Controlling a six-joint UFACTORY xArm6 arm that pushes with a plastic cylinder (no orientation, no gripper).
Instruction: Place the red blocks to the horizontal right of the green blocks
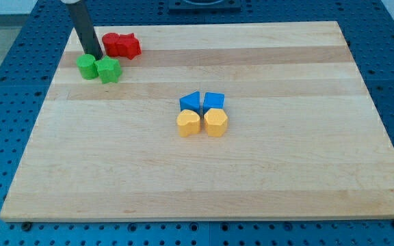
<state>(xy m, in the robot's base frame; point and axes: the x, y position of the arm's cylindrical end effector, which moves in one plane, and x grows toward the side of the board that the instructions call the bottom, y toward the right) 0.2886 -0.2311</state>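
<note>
Camera view showed my tip standing near the top left corner of the wooden board, just above the two green blocks and just to the left of the two red blocks. The rod has no jaws (so there was nothing to open or close), and the tip touched the table and the nearer red block. The red blocks lay to the view's right of the tip, side by side in a short row that ran left to right, and they sat higher in the view than the green pair. They were near the green blocks but apart from them. In my judgement the red pair still had to come down toward the view's bottom, to reach the same line as the green ones. The green star stood in that way. The two blue blocks and the two yellow blocks were close together, near the board's middle.
</note>
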